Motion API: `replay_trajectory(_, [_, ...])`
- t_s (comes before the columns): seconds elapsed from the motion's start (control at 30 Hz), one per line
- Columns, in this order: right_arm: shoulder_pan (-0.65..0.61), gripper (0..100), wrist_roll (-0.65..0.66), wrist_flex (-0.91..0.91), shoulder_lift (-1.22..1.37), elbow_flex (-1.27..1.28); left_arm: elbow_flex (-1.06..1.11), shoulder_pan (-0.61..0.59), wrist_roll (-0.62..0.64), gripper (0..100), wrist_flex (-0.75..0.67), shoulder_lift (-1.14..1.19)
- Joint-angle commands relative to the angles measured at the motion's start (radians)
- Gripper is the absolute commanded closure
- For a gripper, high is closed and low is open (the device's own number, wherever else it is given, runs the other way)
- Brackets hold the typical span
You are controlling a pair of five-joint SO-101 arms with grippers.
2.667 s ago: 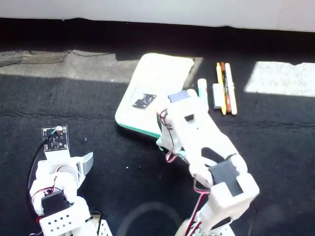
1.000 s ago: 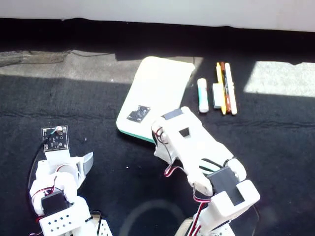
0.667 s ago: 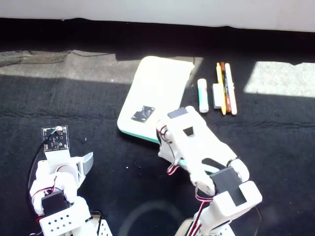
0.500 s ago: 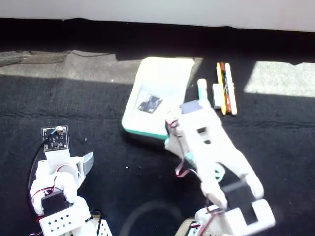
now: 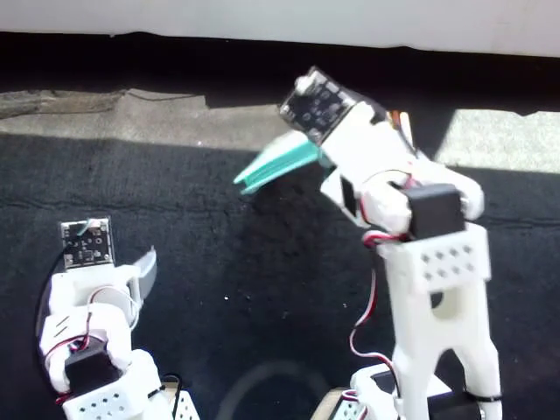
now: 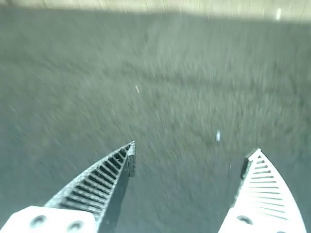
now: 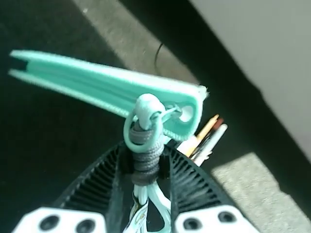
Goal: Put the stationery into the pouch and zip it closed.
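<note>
Mint pouch (image 7: pixel 97 82) — corded pull (image 7: pixel 146 110), ribbed right gripper (image 7: pixel 144 152)

Lit by hard sunlight from the far side: bright patches along the far strip of the table (image 5: pixel 499 140), deep shade over the near part. Glaring on the top edge of the pouch (image 7: pixel 107 87), dark beneath it. Flat and dim under the left gripper (image 6: pixel 193 149), paler toward the far rim.
</note>
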Motion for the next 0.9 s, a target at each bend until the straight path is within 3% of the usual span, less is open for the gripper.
replay_trajectory(0.0, [-0.051,99.3,0.094,-0.016,-0.038,-0.208,-0.183,-0.002,0.000,65,-0.002,0.188])
replay_trajectory(0.17, [-0.174,99.3,0.138,0.067,-0.038,-0.314,-0.601,-0.002,0.008,65,0.061,0.779])
replay_trajectory(0.4, [-0.283,99.3,0.133,0.262,-0.045,-0.154,-1.474,0.130,0.005,65,0.632,1.480])
replay_trajectory(0.6, [-0.282,99.3,0.087,0.225,-0.047,-0.018,-1.656,0.249,0.006,65,0.634,1.604])
replay_trajectory(0.8, [-0.283,99.3,-0.331,0.154,-0.047,0.047,-1.796,0.406,0.028,65,0.632,1.526])
replay_trajectory(0.87, [-0.283,99.3,-0.393,0.156,-0.047,0.076,-1.857,0.437,0.075,65,0.632,1.506])
